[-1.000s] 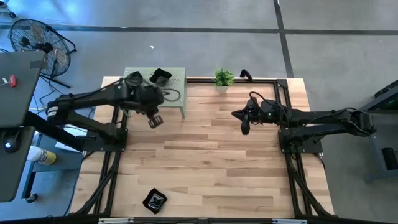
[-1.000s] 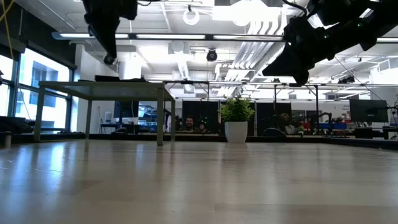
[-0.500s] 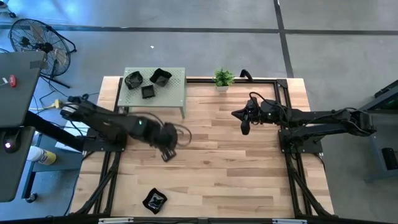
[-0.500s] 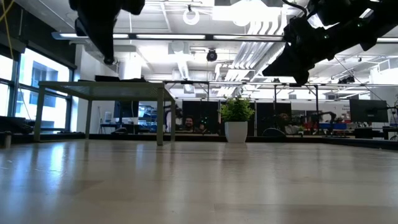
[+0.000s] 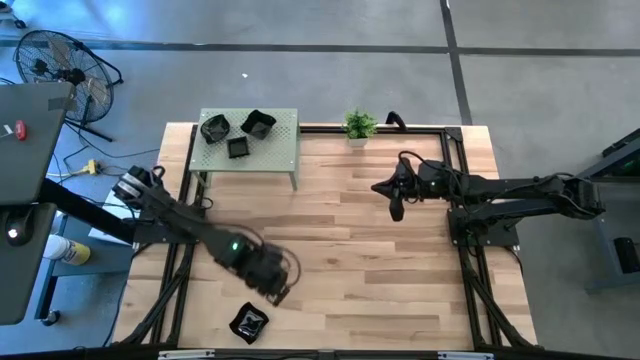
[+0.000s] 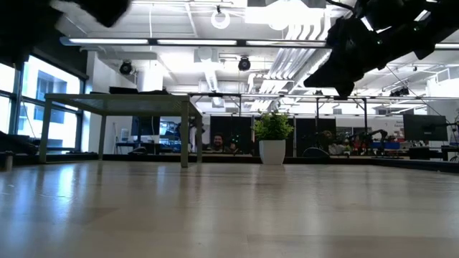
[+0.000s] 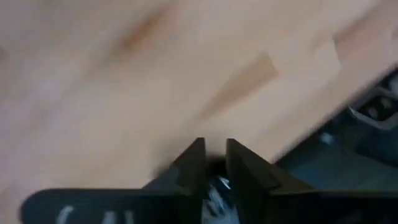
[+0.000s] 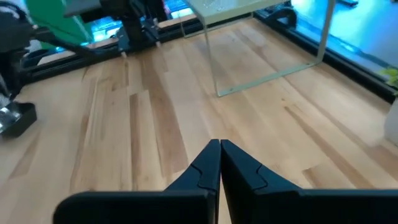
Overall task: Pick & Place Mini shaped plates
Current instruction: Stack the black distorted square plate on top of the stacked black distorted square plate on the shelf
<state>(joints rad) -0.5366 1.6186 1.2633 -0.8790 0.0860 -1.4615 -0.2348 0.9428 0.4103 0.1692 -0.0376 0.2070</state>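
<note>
Left gripper (image 5: 272, 287) slightly parted, empty, just beside lone plate (image 5: 248, 322); reach step; next: descend, grasp.

The table (image 5: 330, 240) was pale wood, laid in light and slightly darker honey planks with an uneven striped pattern, framed in black rails. The stand (image 5: 275, 150) was a muted sage green with a fine dotted top. On it the three plates (image 5: 238, 129) were glossy black, and the lone plate (image 5: 248, 322) near the table's front edge was black too, with white glints. Both arms were dark, almost black; the left arm (image 5: 190, 225) carried a small green light. The plant (image 5: 359, 124) was bright green in a white pot (image 6: 272, 152). The floor (image 5: 540, 90) was grey, crossed by dark lines. The fan (image 5: 62, 70) was black.
</note>
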